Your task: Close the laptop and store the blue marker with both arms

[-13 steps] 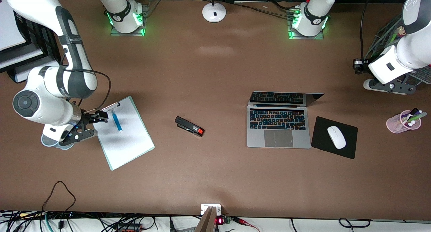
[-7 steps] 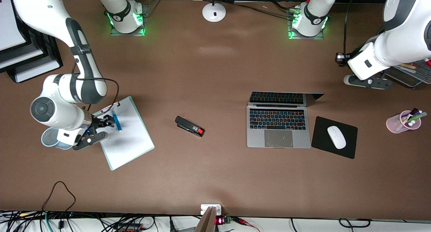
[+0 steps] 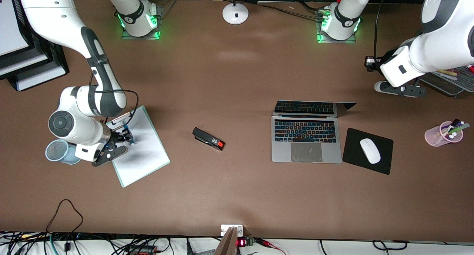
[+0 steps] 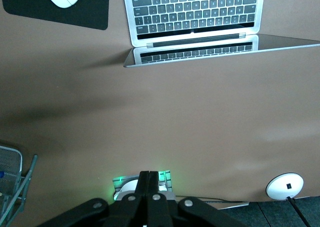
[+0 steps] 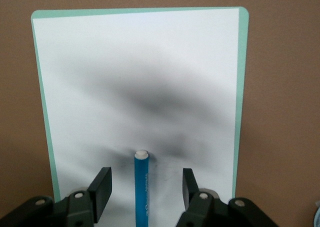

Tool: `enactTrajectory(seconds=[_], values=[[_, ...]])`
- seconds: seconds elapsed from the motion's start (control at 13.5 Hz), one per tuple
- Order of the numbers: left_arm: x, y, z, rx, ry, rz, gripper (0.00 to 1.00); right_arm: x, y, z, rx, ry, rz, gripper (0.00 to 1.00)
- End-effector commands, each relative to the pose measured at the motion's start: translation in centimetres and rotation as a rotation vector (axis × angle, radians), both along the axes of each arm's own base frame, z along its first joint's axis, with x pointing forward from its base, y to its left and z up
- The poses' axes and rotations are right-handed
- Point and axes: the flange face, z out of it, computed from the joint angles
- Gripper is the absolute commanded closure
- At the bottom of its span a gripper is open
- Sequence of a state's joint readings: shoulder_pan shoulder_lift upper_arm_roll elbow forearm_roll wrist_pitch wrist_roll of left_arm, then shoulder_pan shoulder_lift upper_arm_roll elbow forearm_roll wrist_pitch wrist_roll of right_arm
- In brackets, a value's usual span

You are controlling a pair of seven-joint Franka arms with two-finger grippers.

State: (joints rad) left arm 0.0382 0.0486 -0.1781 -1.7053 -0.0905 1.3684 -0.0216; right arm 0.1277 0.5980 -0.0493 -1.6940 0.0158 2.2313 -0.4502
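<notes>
The laptop point(image 3: 306, 136) lies open on the table, its lid point(image 3: 314, 108) tilted far back; it also shows in the left wrist view point(image 4: 195, 17). The blue marker point(image 3: 130, 137) lies on a white clipboard point(image 3: 142, 151) at the right arm's end. My right gripper point(image 3: 119, 139) is open and low over the clipboard. In the right wrist view the marker point(image 5: 141, 187) lies between the spread fingers point(image 5: 102, 187), untouched. My left gripper point(image 3: 398, 89) is shut and empty, in the air beside the wire tray, its fingers point(image 4: 148, 179) pressed together.
A black stapler point(image 3: 208, 138) lies mid-table. A white mouse point(image 3: 370, 150) sits on a black mouse pad point(image 3: 385, 162) beside the laptop. A pink pen cup point(image 3: 442, 133), a wire tray point(image 3: 451, 77), a blue mesh cup point(image 3: 59, 151), a lamp base point(image 3: 235, 13) and paper trays point(image 3: 22, 62) line the edges.
My right gripper has come down over the clipboard and now straddles the marker. My left arm has swung from over the wire tray toward the laptop.
</notes>
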Motion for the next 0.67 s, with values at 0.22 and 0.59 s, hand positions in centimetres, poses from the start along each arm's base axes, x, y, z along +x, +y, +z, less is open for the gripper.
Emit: enactTrajectory(seconds=[0.22,0.59], values=[[-1.4,-3.2,-0.3,0.001,0.021,-0.026,1.00,-0.3,0.2,-1.7,0.024,0.001,0.017,0.42],[-2.8,-6.5,-0.6,0.023,0.028,-0.053,1.00,-0.4,0.3,-3.1,0.022,-0.004,0.017,0.48]])
